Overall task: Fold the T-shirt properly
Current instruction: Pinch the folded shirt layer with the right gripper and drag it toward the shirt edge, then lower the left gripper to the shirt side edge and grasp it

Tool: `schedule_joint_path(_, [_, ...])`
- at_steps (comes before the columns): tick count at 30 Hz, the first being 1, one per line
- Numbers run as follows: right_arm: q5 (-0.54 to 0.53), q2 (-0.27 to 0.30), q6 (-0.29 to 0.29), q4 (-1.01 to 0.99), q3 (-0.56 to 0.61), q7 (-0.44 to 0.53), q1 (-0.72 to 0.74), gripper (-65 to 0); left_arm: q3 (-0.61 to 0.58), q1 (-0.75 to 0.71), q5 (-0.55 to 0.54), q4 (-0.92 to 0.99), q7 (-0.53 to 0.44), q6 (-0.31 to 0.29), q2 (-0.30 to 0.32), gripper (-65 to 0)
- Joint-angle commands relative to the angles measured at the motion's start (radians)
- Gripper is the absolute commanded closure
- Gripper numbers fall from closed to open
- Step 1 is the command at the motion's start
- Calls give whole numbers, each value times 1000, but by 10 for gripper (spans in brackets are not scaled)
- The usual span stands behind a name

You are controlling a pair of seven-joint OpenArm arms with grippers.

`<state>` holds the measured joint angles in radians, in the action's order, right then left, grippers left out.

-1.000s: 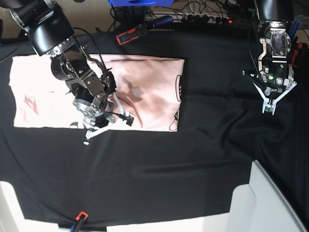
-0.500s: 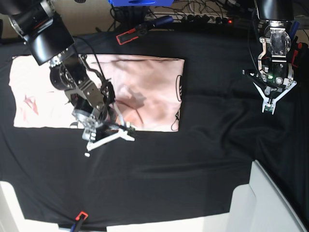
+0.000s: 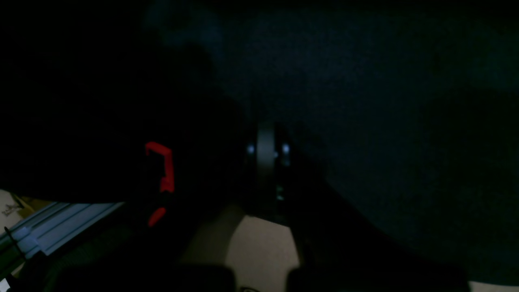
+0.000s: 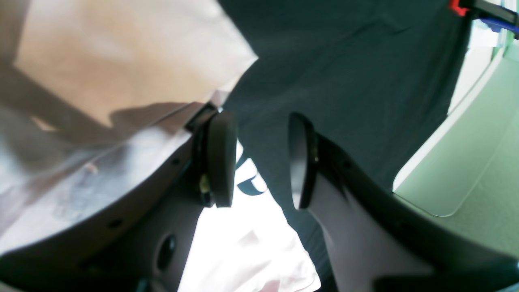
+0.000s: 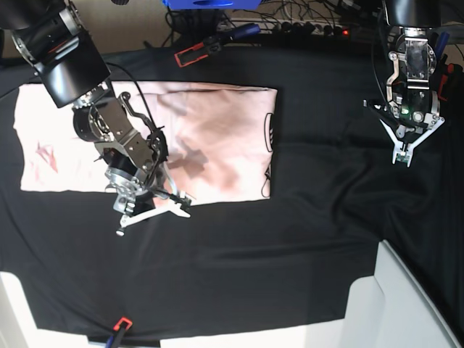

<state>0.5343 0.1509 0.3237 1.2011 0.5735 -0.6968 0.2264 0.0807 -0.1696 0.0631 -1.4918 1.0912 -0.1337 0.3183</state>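
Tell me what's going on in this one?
A two-armed robot is folding a pale pink T-shirt that lies in a long folded rectangle on the black table cloth. The right tool hovers open at the shirt's near edge, holding nothing. The left tool sits shut over bare cloth, away from the shirt.

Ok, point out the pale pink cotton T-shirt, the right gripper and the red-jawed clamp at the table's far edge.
Pale pink cotton T-shirt (image 5: 217, 123), base view: plain upper layer.
Right gripper (image 5: 154, 210), base view: between its parted fingertips.
Red-jawed clamp (image 5: 190, 53), base view: red jaw.
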Motion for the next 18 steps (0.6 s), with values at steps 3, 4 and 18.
schedule_joint_path(3, [13, 0, -11, 21, -5, 2, 26, -207, 6, 6, 11, -16, -3, 4, 14, -2])
schedule_joint_path(4, [14, 0, -11, 24, -5, -1, 26, -207, 6, 6, 11, -16, -3, 4, 14, -2])
schedule_joint_path(18, [51, -26, 2, 299, -356, -93, -83, -207, -2, 12, 1, -183, -7, 3, -49, -18])
